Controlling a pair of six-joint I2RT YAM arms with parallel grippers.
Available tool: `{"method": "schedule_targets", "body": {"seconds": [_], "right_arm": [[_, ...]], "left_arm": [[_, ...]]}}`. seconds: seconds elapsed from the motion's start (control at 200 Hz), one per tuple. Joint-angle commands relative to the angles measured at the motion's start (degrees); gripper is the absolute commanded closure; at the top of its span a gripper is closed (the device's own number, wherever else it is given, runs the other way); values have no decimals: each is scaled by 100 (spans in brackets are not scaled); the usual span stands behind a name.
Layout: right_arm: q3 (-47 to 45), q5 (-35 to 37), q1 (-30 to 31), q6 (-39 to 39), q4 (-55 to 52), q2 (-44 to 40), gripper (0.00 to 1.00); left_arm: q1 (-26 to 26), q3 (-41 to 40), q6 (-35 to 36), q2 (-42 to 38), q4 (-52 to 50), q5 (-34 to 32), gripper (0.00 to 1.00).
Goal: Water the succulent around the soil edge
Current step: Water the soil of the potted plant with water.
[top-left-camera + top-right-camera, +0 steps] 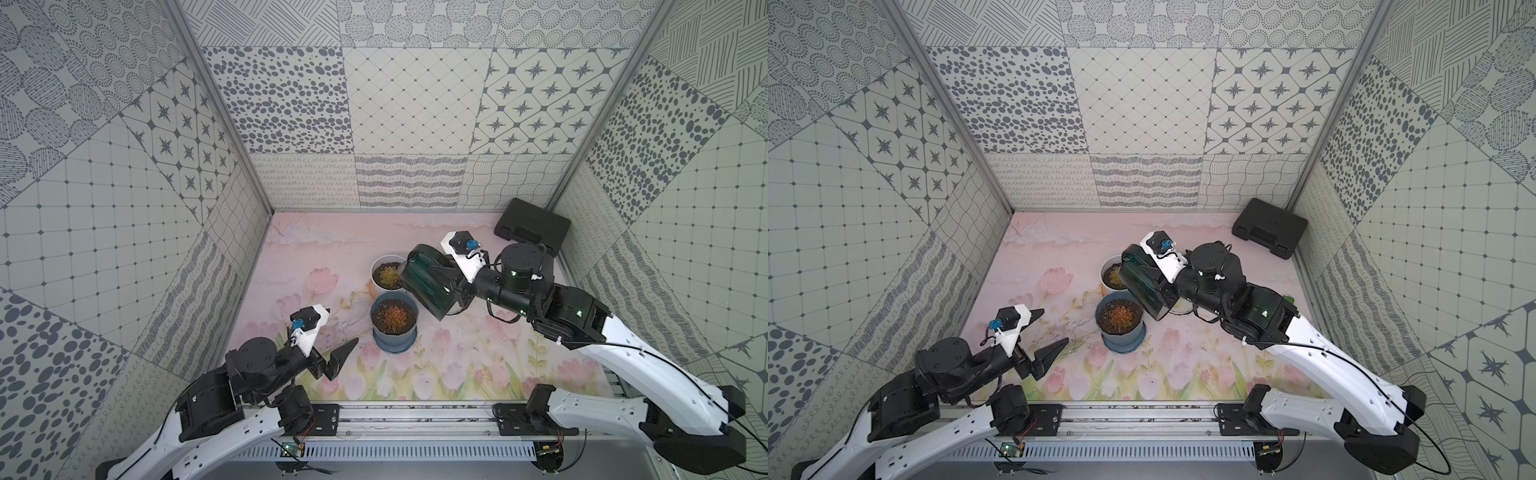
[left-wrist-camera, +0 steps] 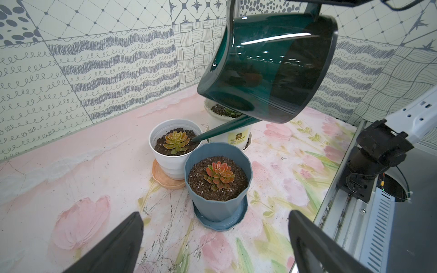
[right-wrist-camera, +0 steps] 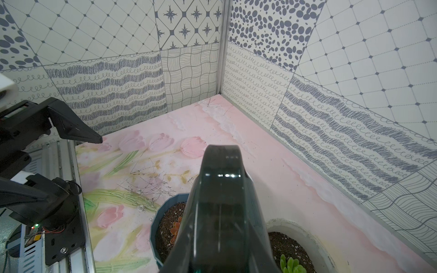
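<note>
Watering can (image 2: 267, 66) | tilted, seemingly clamped by right gripper (image 1: 449, 286) | spout held at white pot (image 2: 165, 163) soil edge | left gripper (image 2: 215, 214) spread wide

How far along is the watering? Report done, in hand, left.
Done: the right gripper holds the watering can lifted and tilted. In hand: its spout tip sits at the soil edge of the white pot, beside the succulent; no stream is discernible. Left: circling the edge, setting the can down. The left gripper hangs open, empty.
</note>
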Motion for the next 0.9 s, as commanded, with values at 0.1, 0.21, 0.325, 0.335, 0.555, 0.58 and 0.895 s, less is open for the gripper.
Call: {"method": "schedule_targets", "body": {"seconds": [0.1,0.21,0.325,0.335,0.555,0.58,0.895], "right_arm": [[292,261,19,-184,293,-192,100],[314,298,18,-220,286,-203,100],[366,357,19,-262,255,-197,100],[373,354,19,-263,252,-191,100],[510,447,36,-322,117,-145,100],[523,455,36,-325,112,-133,100],[577,566,68,-392,101,103,100]], "left_arm": [[-1,-19,124,-24,101,-105,1],[-2,-23,125,-24,99,-105,1],[-1,-21,125,-24,98,-107,1],[-4,-23,128,-24,99,-106,1],[3,-25,124,-24,106,-102,1],[3,-24,129,-24,106,-105,2],[2,-15,129,-22,102,-89,2]]}}
